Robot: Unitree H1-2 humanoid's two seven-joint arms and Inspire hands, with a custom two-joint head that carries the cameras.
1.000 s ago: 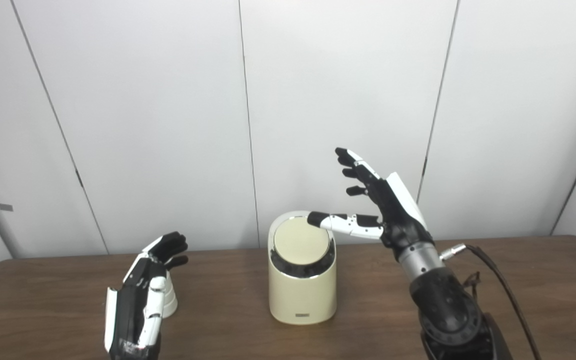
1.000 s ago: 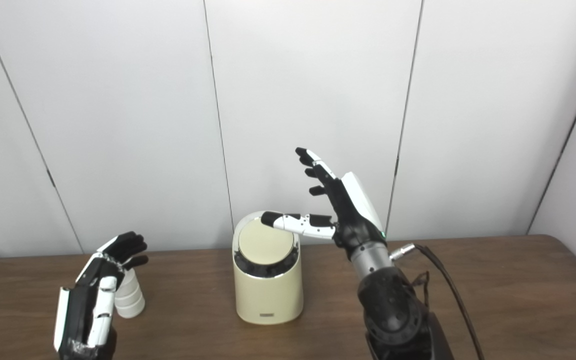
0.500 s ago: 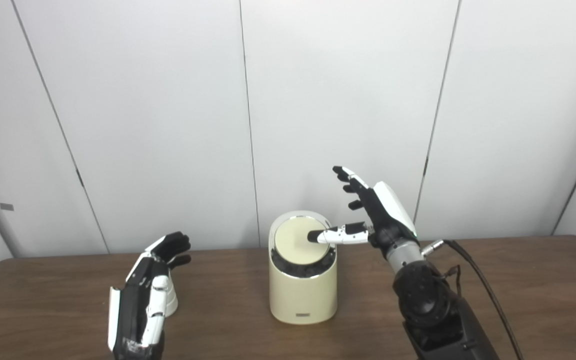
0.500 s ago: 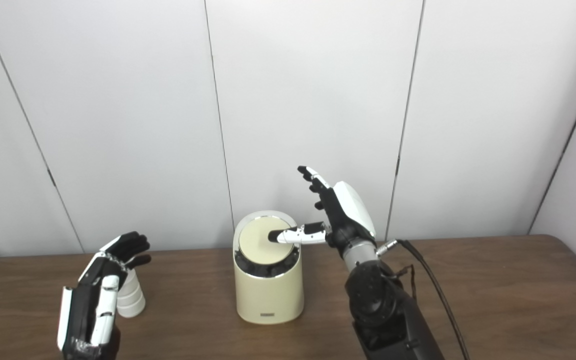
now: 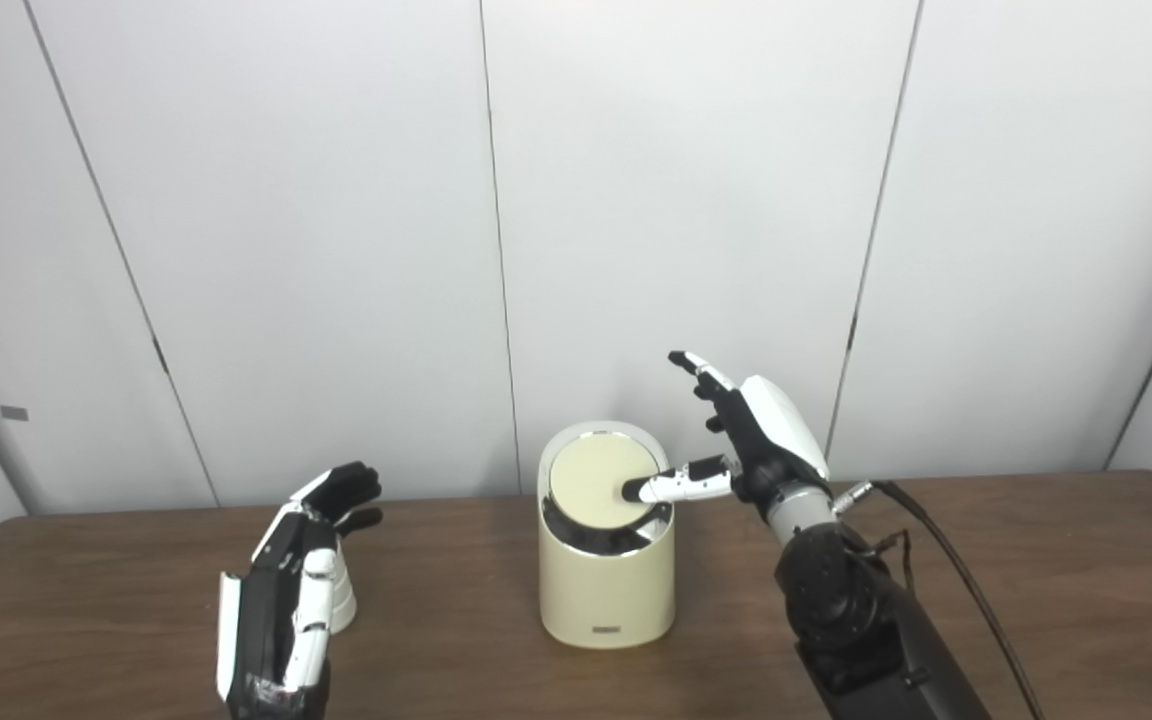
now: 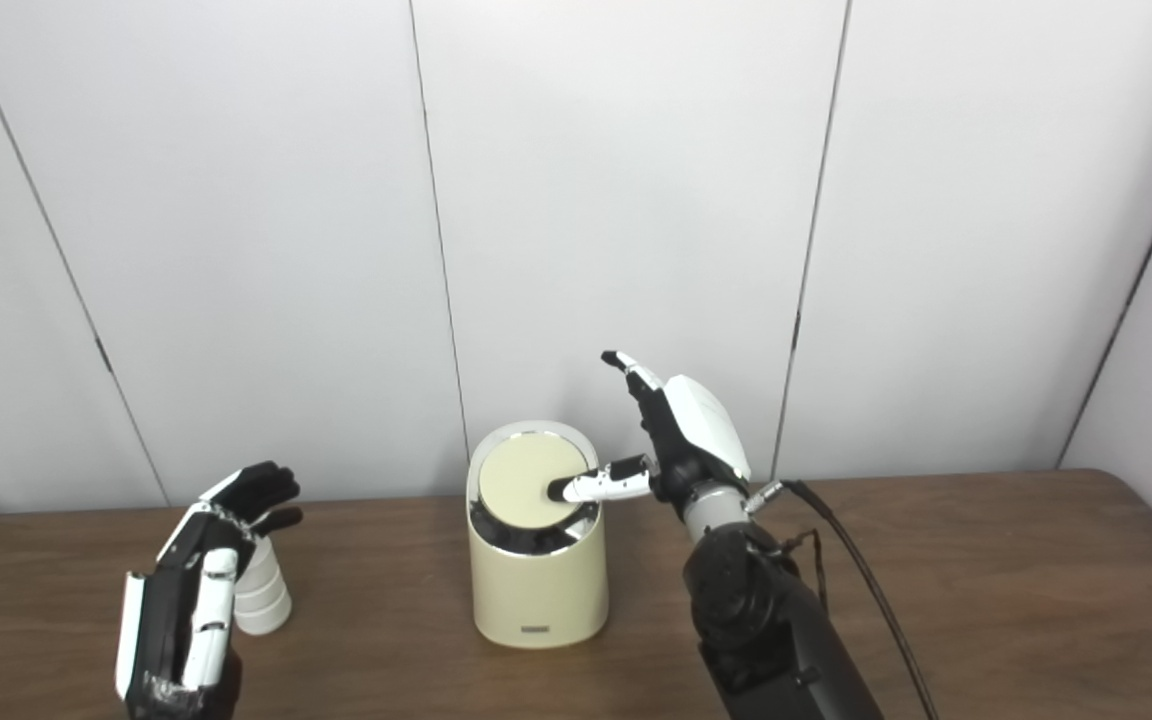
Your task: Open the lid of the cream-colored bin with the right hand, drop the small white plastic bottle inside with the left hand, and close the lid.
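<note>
The cream-colored bin (image 5: 605, 590) stands at the table's middle, its round lid (image 5: 591, 483) down and tilted toward me. My right hand (image 5: 751, 435) is open beside the bin's right; its thumb tip rests on the lid's right part, the other fingers point up. The small white plastic bottle (image 6: 261, 595) stands on the table at the left, partly hidden behind my left hand (image 5: 286, 590). The left hand is open, fingers up, right in front of the bottle and not closed on it.
The brown wooden table (image 5: 1036, 580) runs the frame's width. A white panelled wall (image 5: 686, 200) stands close behind. A black cable (image 5: 966, 590) trails from my right wrist over the table's right side.
My right hand has come down and a little away from me; its thumb went from higher up to resting on the lid. The left hand and bottle have not moved.
</note>
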